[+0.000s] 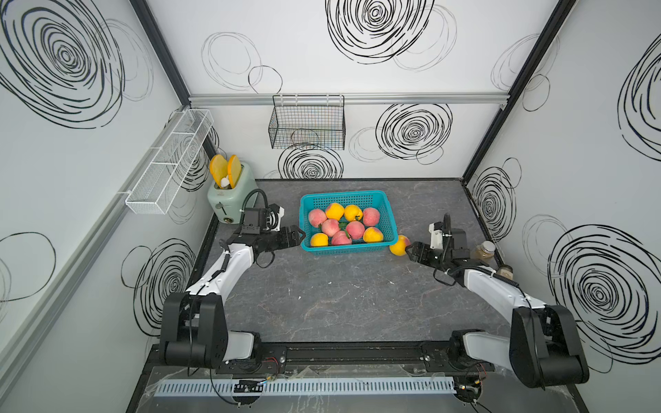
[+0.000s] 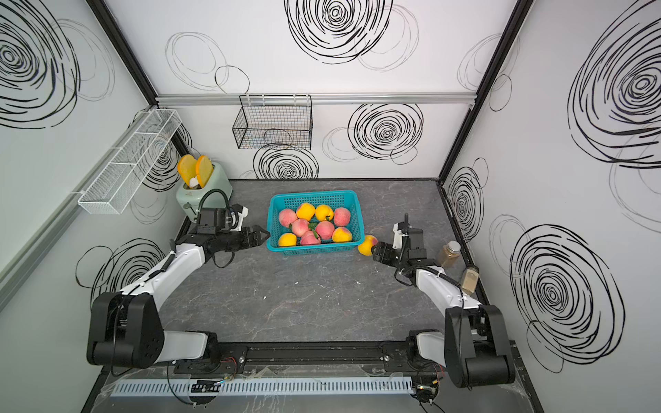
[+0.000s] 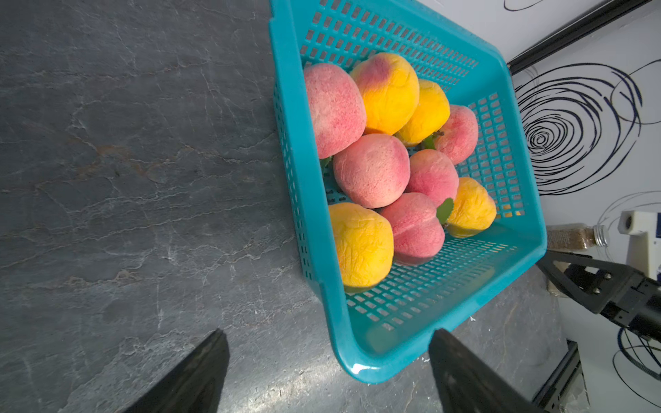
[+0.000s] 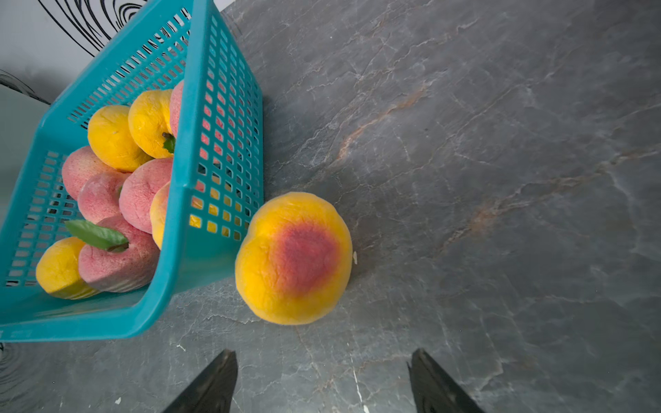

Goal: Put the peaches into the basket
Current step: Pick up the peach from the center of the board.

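Glossy perforated plastic basket (image 3: pixel 372 361), matt wrinkled, perhaps foam peaches (image 3: pixel 372 171), matt veined stone-look tabletop (image 4: pixel 500 143).

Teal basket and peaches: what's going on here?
Nine toy peaches lie in the teal perforated plastic basket. One yellow-orange, red-blushed peach sits on the grey table beside its corner. The right arm's fingers stand open just short of it; the left arm's fingers are open and empty beside the basket.

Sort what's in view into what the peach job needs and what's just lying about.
Job:
- teal basket
- nine peaches inside it
- loose yellow peach on the table, beside the basket's corner

Lying about:
- toaster with toast slices
- black wire basket
- white mesh rack
- two jars
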Available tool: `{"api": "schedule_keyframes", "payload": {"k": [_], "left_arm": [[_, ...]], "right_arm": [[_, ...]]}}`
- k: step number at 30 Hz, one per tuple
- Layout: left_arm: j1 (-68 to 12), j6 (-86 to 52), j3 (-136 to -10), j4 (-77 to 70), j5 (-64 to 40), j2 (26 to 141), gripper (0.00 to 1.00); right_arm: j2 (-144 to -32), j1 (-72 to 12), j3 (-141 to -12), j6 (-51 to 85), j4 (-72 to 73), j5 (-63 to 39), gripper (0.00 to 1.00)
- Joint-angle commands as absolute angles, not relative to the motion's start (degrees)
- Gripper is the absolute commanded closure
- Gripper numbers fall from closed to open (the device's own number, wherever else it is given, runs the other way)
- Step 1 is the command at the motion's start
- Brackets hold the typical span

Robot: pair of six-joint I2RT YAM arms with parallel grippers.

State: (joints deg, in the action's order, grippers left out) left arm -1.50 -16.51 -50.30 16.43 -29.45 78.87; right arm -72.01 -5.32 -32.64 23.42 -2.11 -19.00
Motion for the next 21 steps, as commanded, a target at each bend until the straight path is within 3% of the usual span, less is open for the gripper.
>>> {"api": "schedule_keyframes", "payload": {"k": [1,21], "left_arm": [[-1.7,-16.8,-50.0,14.0,-30.5,79.2,0.09],[-1.3,-17.1,-49.9,13.5,-31.6,79.2,0.09]], "right_arm": [[-73.7,-4.3,-35.1,24.2,0.8,-23.2,0.21],[-85.0,-2.8,-39.9,25.2,5.0,-29.2,0.21]]}}
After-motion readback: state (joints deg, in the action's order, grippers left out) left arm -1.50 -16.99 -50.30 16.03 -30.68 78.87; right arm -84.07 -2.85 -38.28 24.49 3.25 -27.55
